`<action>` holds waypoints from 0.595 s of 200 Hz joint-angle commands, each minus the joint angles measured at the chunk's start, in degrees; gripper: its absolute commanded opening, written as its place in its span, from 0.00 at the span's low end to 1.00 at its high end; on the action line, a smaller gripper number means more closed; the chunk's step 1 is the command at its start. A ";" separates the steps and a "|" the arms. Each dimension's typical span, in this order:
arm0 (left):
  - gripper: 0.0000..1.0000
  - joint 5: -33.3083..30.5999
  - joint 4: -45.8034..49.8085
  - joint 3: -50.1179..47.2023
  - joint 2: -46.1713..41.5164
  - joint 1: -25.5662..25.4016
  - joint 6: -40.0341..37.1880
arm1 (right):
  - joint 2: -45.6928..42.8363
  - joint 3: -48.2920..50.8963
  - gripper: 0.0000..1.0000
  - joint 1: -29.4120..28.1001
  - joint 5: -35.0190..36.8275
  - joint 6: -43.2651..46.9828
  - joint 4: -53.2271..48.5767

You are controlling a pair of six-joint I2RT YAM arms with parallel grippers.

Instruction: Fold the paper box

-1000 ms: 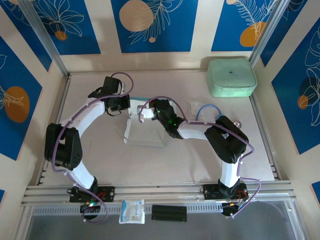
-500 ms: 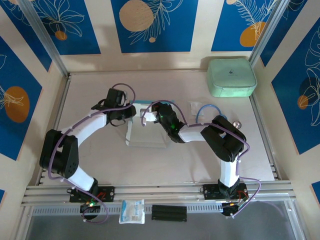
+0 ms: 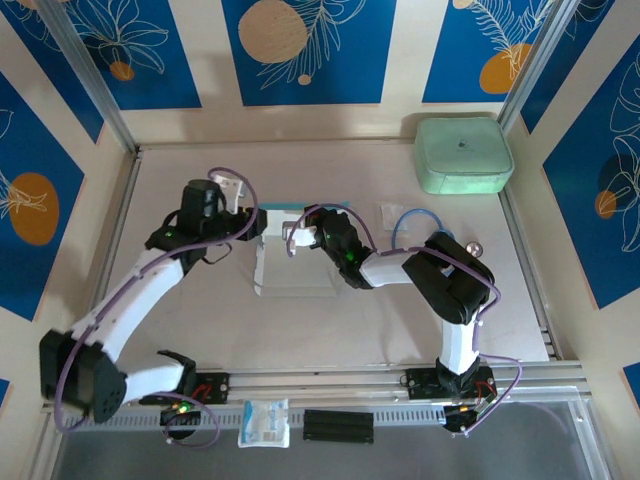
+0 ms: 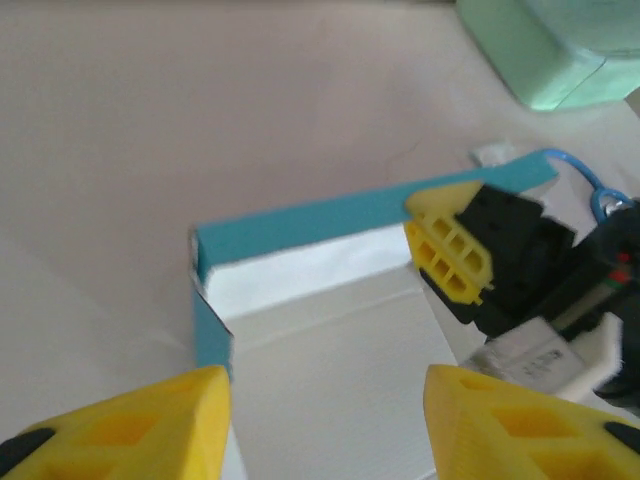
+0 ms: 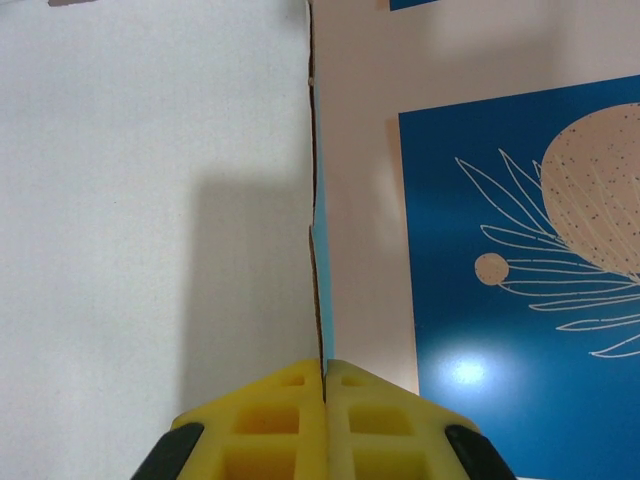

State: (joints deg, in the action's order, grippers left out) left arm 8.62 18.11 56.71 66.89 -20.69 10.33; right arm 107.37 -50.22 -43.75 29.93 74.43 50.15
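Observation:
The paper box (image 3: 295,268) lies mid-table, whitish inside up, with its light blue far wall (image 3: 300,208) raised. My right gripper (image 3: 298,234) is shut on the thin upright card near the middle of the box's far wall; in the right wrist view the card edge (image 5: 317,250) runs straight into the closed fingertips (image 5: 324,375). My left gripper (image 3: 254,226) stands open at the box's left side. In the left wrist view its yellow fingers (image 4: 140,425) straddle the white floor (image 4: 330,340) without touching it, and the blue wall (image 4: 370,210) lies beyond.
A mint-green case (image 3: 462,155) sits at the back right corner. A small white packet (image 3: 389,213) and a blue cable loop (image 3: 412,222) lie right of the box. A white packet (image 3: 265,422) and a black block (image 3: 338,425) rest on the front rail.
My left gripper has opened and let go of the box's left side, and the left arm has swung back toward the left. The right gripper stays shut on the card.

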 commanded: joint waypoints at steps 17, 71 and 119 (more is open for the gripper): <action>0.69 -7.95 10.14 4.85 1.22 5.80 -26.99 | -0.45 1.45 0.03 0.50 -1.75 -0.69 -5.25; 0.72 8.88 18.10 10.29 13.51 15.06 -40.85 | -1.31 1.30 0.03 0.94 -2.20 -1.07 -6.07; 0.72 19.57 13.91 9.61 20.05 14.71 -49.50 | -1.45 1.14 0.03 1.08 -2.55 -1.62 -6.52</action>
State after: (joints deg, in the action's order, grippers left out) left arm 20.95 33.69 65.52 84.47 -5.80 -33.17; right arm 106.34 -50.22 -42.83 28.47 74.35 47.48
